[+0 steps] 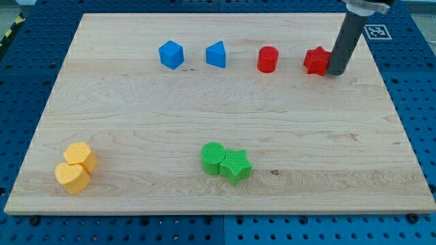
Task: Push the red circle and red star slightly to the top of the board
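my tip [336, 72] is down on the board [204, 109] at the upper right, touching or just about touching the right side of the red star [315, 61]. no jaws on this rig, just the rod, so nothing to open or close; it holds nothing.

the red star sits near the view's top right, and the red circle [268, 59] is just to its left, apart from it. both are already in the upper band of the board, roughly level with the blue cube [171, 54] and the other blue block [216, 54].

judgement: can't tell if any upward push has landed yet. tip is beside the star, not below it, so from here a push goes sideways, not up. i'd need to get under each red block. circle looks untouched.

yellow pair [76, 167] and green pair [226, 160] sit low, well clear.
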Action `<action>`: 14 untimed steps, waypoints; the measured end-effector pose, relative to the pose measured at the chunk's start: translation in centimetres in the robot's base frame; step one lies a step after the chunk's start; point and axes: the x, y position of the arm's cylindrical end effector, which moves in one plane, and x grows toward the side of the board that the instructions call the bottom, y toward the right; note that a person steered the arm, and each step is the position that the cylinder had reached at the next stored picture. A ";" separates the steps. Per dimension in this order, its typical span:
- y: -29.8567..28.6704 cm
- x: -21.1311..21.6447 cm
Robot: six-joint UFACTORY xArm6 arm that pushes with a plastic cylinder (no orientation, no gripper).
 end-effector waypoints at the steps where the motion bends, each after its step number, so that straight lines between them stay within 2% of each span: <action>1: -0.4 1.3; 3: -7.5 1.3; 5: -11.0 0.8; 8: -11.0 -1.8; 11: -10.4 3.0; 12: -10.4 3.0; 14: -6.4 3.1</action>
